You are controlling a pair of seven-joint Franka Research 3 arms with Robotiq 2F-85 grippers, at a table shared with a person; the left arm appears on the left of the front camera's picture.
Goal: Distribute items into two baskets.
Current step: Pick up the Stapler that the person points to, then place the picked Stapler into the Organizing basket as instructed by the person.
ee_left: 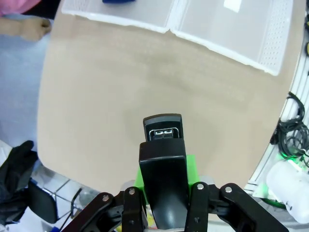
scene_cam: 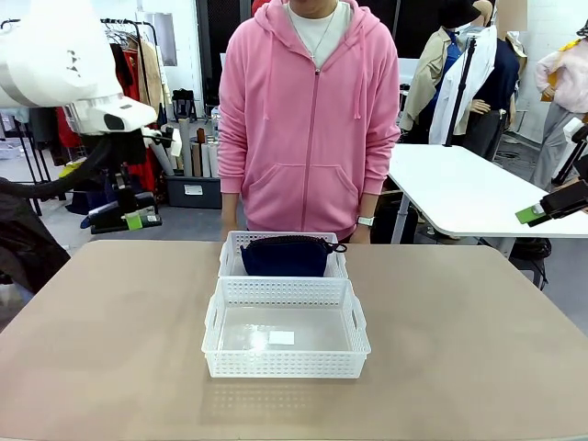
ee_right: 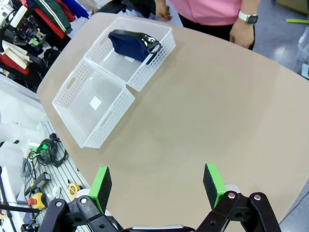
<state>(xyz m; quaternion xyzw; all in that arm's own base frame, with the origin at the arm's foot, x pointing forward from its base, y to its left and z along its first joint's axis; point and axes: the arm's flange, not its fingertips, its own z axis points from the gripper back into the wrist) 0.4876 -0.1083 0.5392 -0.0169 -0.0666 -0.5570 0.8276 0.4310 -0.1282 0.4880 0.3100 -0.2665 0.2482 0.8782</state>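
My left gripper hangs high above the table's far left corner, shut on the black stapler. In the left wrist view the stapler sticks out between the green pads, its metal front end towards the table. Two white baskets stand end to end at the table's middle. The far basket holds the navy pouch. The near basket holds only a white label. My right gripper is open and holds nothing, high off the table's right side.
A person in a pink hoodie stands at the far edge behind the baskets, a watch on one wrist. Bare tabletop lies left and right of the baskets. A white table stands behind on the right.
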